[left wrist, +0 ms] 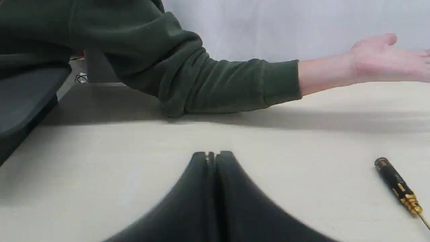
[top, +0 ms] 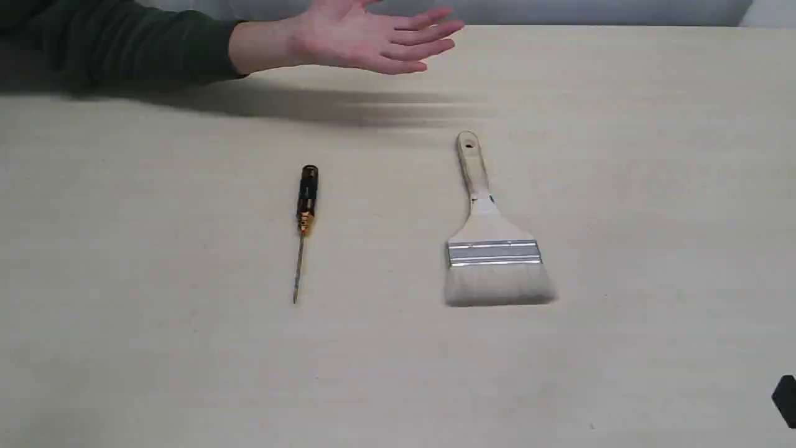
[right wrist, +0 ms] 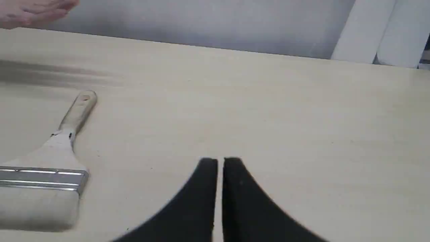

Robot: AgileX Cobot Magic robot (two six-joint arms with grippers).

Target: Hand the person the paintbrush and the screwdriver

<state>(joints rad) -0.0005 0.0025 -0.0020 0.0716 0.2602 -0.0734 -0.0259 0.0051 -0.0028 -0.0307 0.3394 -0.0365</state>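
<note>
**Tool Positions and Gripper Status**

**1. Screwdriver.** The screwdriver [top: 305, 218] lies flat on the pale table [top: 653, 186], left of centre in the exterior view. Its long axis runs almost straight from the near edge to the far edge. The black handle points to the far side, toward the person. The thin shaft tip points to the near edge. Gold markings on the handle show in the left wrist view but are too small to read.

**2. Paintbrush.** The paintbrush [top: 491, 249] lies flat to the right of the screwdriver, well apart from it. Its long axis is roughly parallel to the screwdriver's. The holed handle end points to the far side and leans slightly left. The whitish bristles face the near edge. No writing can be made out on the handle or the ferrule.

**3. Person.** The person's hand [top: 360, 37] is held open, palm up, above the far side of the table. The fingers point toward the right of the exterior view.

**4. Grippers.** The left gripper [left wrist: 212, 154] has its jaws pressed together and holds nothing; the screwdriver lies off to one side of it. The right gripper [right wrist: 220, 161] has its jaws drawn together to a narrow slit and holds nothing; the paintbrush lies beside it, untouched.
</note>
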